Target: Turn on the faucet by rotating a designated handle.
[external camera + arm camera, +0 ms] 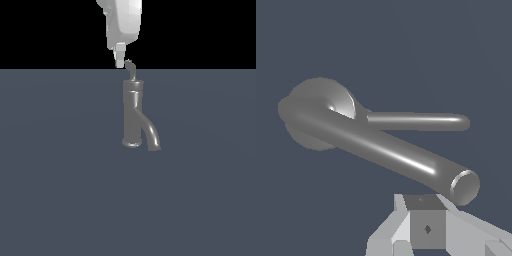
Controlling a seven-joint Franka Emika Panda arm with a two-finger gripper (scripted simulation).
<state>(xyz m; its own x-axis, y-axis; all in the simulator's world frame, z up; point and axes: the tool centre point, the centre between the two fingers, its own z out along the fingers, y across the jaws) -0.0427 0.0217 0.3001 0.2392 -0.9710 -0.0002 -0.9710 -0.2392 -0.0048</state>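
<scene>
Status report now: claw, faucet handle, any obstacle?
Claw beside the handle tip, open or shut unclear. Faucet upright, handle not gripped. Nothing visible in the way.

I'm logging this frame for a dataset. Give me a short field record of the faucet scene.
faucet: upright grey column on a flat dark surface
spout: curves down toward the exterior view's right
handle: thin rod on top of the column
gripper: just left of the handle, beside its tip
contact: cannot tell
gripper state: cannot tell
</scene>
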